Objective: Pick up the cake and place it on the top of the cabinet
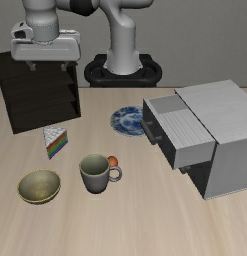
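Exterior view, single frame. The white two-finger gripper hung high at the view's left, above the top of the dark wooden cabinet that stood at the back left of the light wood-grain bench. Its fingers stood apart with nothing between them, and they touched no object. The triangular cake slice with white icing and rainbow-coloured layers sat on the bench just in front of the dark wooden cabinet's lower right corner, upright, well below the gripper and on neither cabinet. A round olive-green ceramic bowl lay nearer the front edge, below and slightly left of the cake slice in the view. To the right of the bowl stood an olive-green mug, upright, with its handle turned to the view's right. A small red-orange object showed just beside the mug's rim, above the handle; could not tell what it was. A round blue-and-white patterned plate lay flat near the middle of the bench, just beside the grey box-shaped cabinet on the view's right. That cabinet's upper drawer was pulled out toward the view's left, with its front panel close to the plate's edge. The robot's black base sat at the far side of the bench, between the two cabinets. The tops of both cabinets carried nothing visible.
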